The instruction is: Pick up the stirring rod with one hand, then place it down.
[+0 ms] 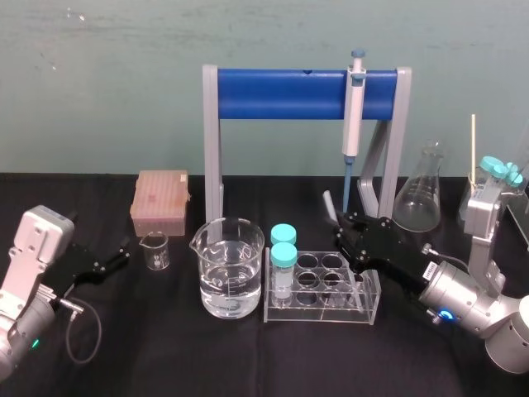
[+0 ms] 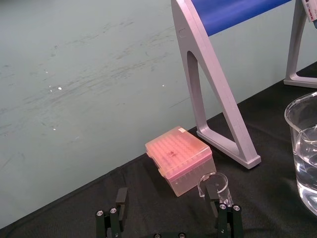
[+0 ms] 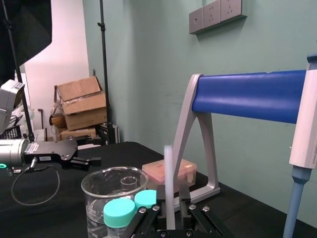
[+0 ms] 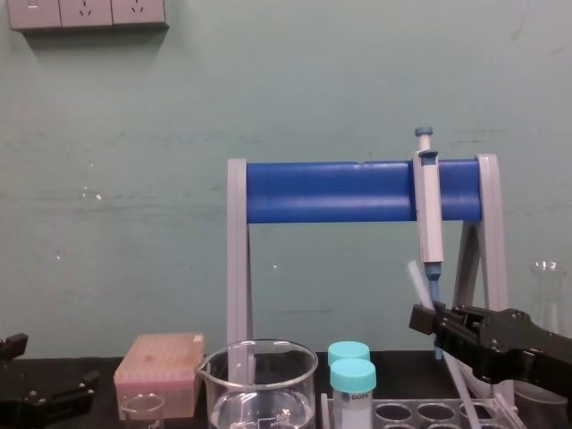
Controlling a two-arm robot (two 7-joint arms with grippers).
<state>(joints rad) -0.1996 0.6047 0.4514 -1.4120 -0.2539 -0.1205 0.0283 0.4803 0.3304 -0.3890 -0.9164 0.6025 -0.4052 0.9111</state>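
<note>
The stirring rod (image 1: 329,203) is a thin whitish rod that stands tilted in the clear tube rack (image 1: 364,313), its lower part running down into the rack. My right gripper (image 1: 340,225) is at the rod's upper part. In the right wrist view the rod (image 3: 168,173) rises between the fingers (image 3: 184,198), close against one finger with a narrow gap to the other. The chest view shows the rod (image 4: 415,284) sticking up above the right gripper (image 4: 425,320). My left gripper (image 1: 116,258) rests open at the far left near a small beaker (image 2: 214,182).
A large beaker of water (image 1: 228,269) stands mid-table beside the rack, which holds two teal-capped tubes (image 1: 283,256). Behind are the blue-barred stand (image 1: 281,84) with a hanging pipette (image 1: 354,107), a pink tip box (image 1: 160,201) and a conical flask (image 1: 417,198).
</note>
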